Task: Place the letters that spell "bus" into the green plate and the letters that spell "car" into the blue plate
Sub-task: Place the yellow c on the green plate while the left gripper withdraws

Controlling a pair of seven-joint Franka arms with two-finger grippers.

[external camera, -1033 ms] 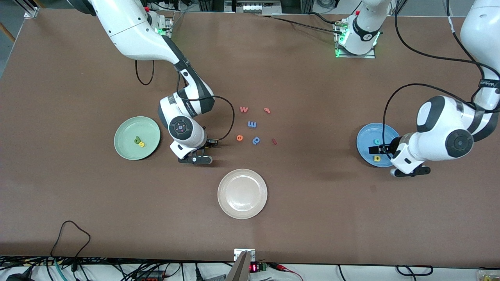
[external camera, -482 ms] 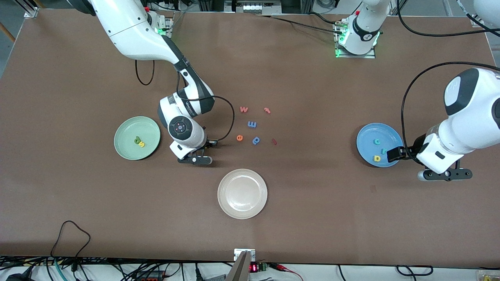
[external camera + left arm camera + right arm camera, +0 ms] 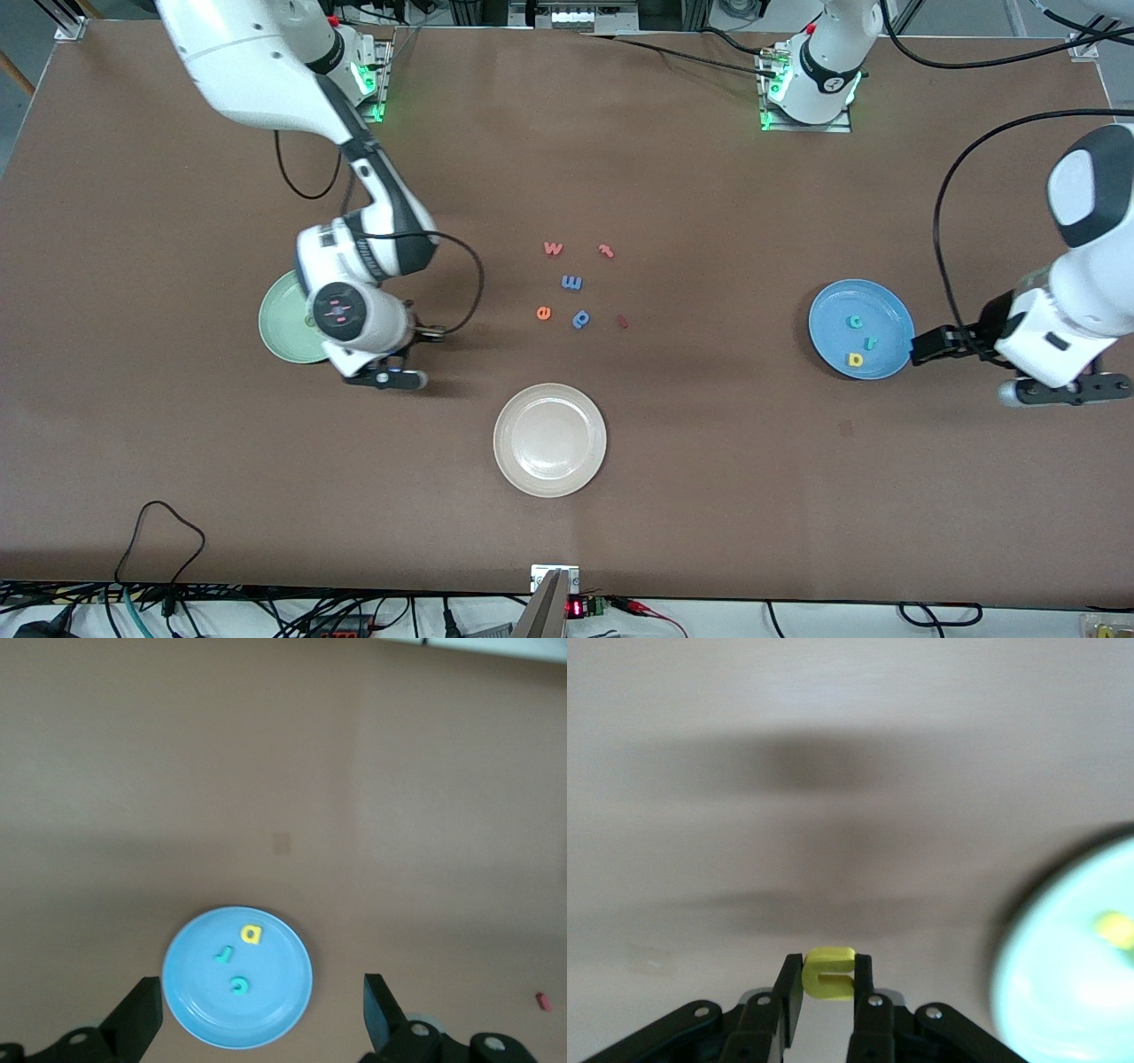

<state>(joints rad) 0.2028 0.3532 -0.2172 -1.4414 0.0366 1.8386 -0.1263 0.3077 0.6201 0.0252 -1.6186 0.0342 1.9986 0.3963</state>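
Matt brown table (image 3: 709, 461), glossy cream-white plate (image 3: 549, 397)

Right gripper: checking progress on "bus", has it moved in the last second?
Yes. The right gripper, holding the yellow u, moved toward the green plate.

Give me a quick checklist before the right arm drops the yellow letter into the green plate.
1. Yellow u clamped in the right gripper: ok.
2. Right gripper fully over the green plate: not ok, it hangs over bare table beside the plate.
3. Letters already in the green plate: cannot tell, the arm covers them.
4. Blue plate holds c, r, a: ok.
5. Left gripper open, beside the blue plate: ok.
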